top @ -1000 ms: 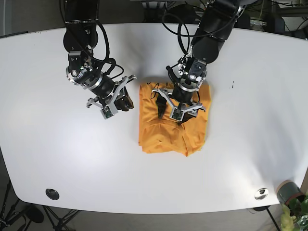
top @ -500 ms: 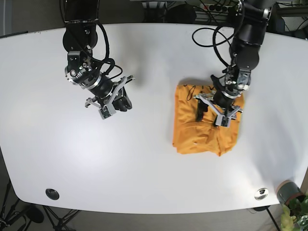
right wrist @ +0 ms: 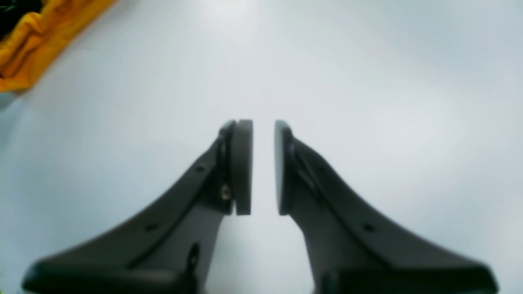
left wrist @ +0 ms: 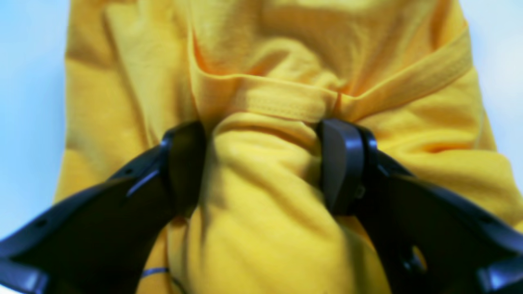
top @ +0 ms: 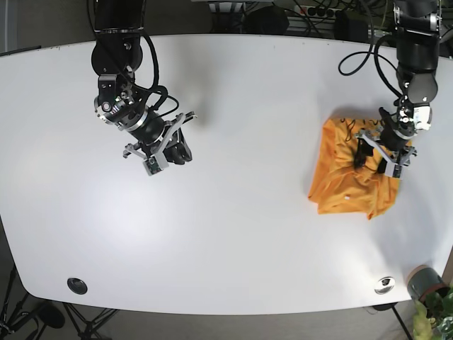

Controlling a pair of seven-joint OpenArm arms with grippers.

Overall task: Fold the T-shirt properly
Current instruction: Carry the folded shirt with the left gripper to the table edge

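The folded yellow T-shirt (top: pixel 340 180) lies bunched at the table's right side. My left gripper (top: pixel 382 157) presses down on its right part. In the left wrist view a thick roll of T-shirt (left wrist: pixel 261 61) fabric bulges between the two black fingers (left wrist: pixel 184 163), just below a stitched hem, and the left gripper (left wrist: pixel 261 163) is part open around it. My right gripper (top: pixel 166 159) hovers over bare table at the left, far from the shirt. Its pads (right wrist: pixel 241 167) stand almost together with nothing between them, and a corner of the T-shirt (right wrist: pixel 24 36) shows at the upper left.
The white table (top: pixel 233 234) has a black round fitting (top: pixel 76 285) near its front left edge and a silver one (top: pixel 384 285) near its front right. A potted plant (top: pixel 425 287) stands beyond the front right corner. Cables hang behind the far edge.
The left gripper has dragged the T-shirt from the table's middle far to the right, near the right edge. The right arm has stayed almost still at the left.
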